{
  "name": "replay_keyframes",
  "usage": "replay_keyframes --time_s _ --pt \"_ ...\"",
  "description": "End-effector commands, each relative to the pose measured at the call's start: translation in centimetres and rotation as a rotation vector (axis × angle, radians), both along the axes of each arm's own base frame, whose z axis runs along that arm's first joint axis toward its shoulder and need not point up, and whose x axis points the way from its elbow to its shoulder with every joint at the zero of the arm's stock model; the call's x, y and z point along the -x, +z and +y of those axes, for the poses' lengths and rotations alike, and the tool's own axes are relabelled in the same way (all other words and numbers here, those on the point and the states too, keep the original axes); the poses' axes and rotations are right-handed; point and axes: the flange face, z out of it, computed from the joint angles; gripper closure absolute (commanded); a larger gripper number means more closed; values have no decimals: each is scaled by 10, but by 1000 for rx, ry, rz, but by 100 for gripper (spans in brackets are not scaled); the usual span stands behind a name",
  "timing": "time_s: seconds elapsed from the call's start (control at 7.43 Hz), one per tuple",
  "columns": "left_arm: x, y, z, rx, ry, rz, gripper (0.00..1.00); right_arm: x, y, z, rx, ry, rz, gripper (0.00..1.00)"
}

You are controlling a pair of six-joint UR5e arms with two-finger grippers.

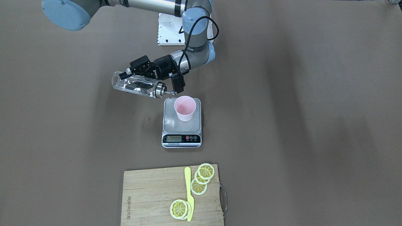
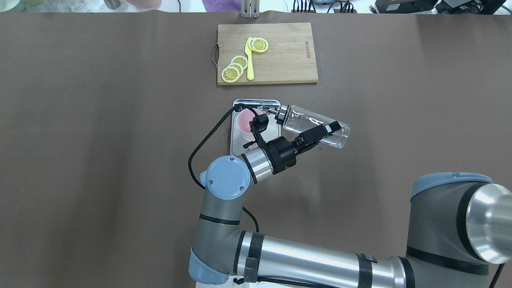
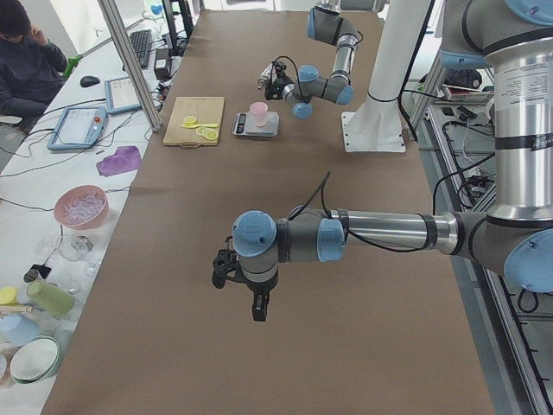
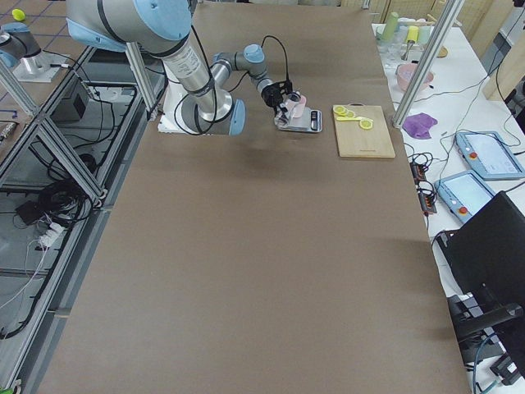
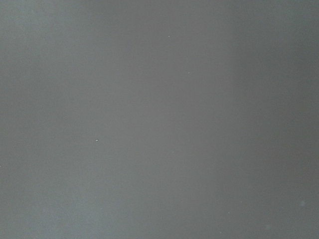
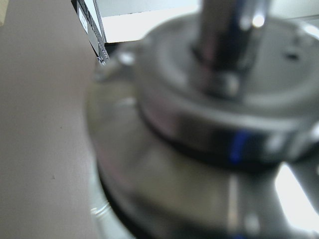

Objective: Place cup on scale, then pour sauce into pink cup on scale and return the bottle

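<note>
Right tool (image 1: pixel 127 74) pinched on bottle (image 1: pixel 135 85), long axis near level, spout (image 1: pixel 172 93) at rim of cup (image 1: pixel 185 108) on scale (image 1: pixel 181 138). Judged: pouring. Left tool (image 3: pixel 225 273) well apart, empty, open or shut not discernible.

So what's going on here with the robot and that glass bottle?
The robot's right gripper is clamped on a clear glass bottle, holding it tipped almost flat with its spout at the rim of a pink cup. The cup stands on a kitchen scale. Whether liquid is flowing is too faint to see. The left arm hangs over the table far away from all this.
</note>
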Motion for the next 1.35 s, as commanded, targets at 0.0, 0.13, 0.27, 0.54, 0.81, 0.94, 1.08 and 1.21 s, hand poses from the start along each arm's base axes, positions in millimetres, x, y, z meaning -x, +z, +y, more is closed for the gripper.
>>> replay_keyframes --time_s 0.0,0.13,0.27,0.54,0.81,0.94,1.08,1.21 --pt "-1 1 1 2 1 0 2 2 5 1 11 7 38 100" --pt "-1 1 1 2 1 0 2 -1 6 3 22 21 58 100" --pt "-1 1 1 2 1 0 2 -2 0 4 24 23 67 100" --pt "-1 1 1 1 2 0 2 -2 0 7 34 24 88 100" --pt "-1 1 1 1 2 0 2 7 -6 5 45 30 111 100" --pt "-1 1 1 1 2 0 2 8 -5 5 50 34 115 100" --pt "-1 1 1 1 2 0 2 10 1 6 54 33 133 100" --pt "-1 1 1 1 2 0 2 10 2 6 51 37 138 100"
